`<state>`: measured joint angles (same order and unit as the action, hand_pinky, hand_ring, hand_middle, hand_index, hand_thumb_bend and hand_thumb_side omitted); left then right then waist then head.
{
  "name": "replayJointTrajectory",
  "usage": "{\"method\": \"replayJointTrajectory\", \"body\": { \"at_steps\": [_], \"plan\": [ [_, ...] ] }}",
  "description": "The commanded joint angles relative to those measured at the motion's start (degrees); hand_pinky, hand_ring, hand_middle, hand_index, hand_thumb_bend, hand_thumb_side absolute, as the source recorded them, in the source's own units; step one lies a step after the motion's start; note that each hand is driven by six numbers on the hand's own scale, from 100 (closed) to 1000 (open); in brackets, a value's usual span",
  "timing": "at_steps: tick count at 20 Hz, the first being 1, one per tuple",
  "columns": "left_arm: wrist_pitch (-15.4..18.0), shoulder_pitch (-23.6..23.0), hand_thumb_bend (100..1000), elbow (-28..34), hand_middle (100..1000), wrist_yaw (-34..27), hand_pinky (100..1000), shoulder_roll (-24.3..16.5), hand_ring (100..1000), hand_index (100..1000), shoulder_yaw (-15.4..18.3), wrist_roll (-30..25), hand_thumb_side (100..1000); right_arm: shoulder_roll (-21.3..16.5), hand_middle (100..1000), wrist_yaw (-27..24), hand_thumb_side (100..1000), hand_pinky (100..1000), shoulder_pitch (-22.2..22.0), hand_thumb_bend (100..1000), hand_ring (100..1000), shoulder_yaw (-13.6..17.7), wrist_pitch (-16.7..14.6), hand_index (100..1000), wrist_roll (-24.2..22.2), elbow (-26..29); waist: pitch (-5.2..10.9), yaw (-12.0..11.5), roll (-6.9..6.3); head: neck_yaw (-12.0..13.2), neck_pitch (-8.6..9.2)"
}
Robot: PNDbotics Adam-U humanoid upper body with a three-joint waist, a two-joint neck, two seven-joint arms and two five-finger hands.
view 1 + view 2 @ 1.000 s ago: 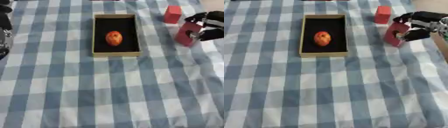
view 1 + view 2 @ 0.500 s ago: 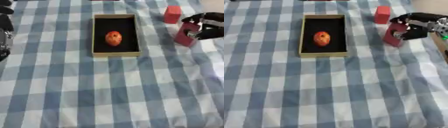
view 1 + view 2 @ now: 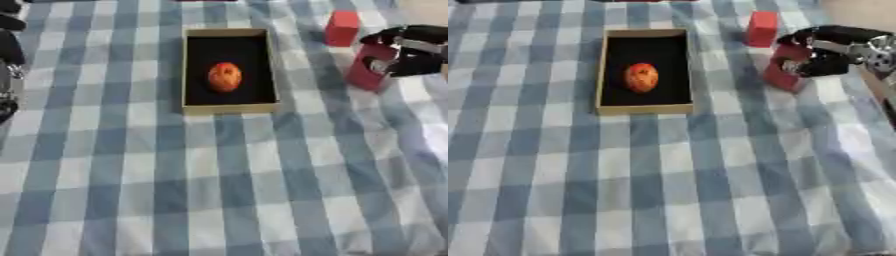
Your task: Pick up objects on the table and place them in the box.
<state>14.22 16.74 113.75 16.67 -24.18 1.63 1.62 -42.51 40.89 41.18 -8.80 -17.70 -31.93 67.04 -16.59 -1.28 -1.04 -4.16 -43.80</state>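
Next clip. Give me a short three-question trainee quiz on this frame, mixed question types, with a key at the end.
1. True or false: the orange-red rounded object lies inside the shallow tan box with a black floor.
2. The right hand is curled on which thing?
A. the dark red block beside it
B. the smaller red block farther back
C. the box
3. Fill in: the blue-and-white ____ cloth covers the table.

Key: 1 true; 2 A; 3 checked.

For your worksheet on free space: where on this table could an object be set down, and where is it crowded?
Bare checked cloth fills the whole near half below the box. Crowded: the far right, where the right robot hand grips a red block beside another red block.
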Motion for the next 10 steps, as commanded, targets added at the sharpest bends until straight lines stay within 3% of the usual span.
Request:
{"method": "replayJointTrajectory", "body": {
  "at_steps": [1,6,7,10],
  "plan": [
    [0.1,0.3,100,0.8,661,-0.2,716,-0.7,792,639,0.3,-0.2,547,-0.7,896,1.0,803,427,0.5,239,794,0.3,0.0,1000,0.4,-0.7,0.83,0.1,-0.11,-0.2,-0.23],
    [0.2,0.3,100,0.8,662,-0.1,717,-0.7,793,639,0.3,-0.4,546,-0.5,882,1.0,676,356,0.7,292,771,0.2,0.9,1000,1.2,-0.9,0.82,0.1,-0.11,-0.2,-0.28],
    [0.2,0.3,100,0.8,662,0.0,717,-0.7,793,639,0.3,-0.4,546,-0.5,871,0.9,618,337,0.7,298,761,0.2,1.2,1000,1.4,-0.9,0.82,0.1,-0.11,-0.2,-0.27],
    [0.3,0.3,100,0.8,662,0.0,718,-0.7,793,639,0.2,-0.7,546,-0.4,857,0.4,558,323,0.7,268,751,0.2,2.2,966,2.1,-0.9,0.80,0.1,-0.10,-0.2,-0.26]
  ]
}}
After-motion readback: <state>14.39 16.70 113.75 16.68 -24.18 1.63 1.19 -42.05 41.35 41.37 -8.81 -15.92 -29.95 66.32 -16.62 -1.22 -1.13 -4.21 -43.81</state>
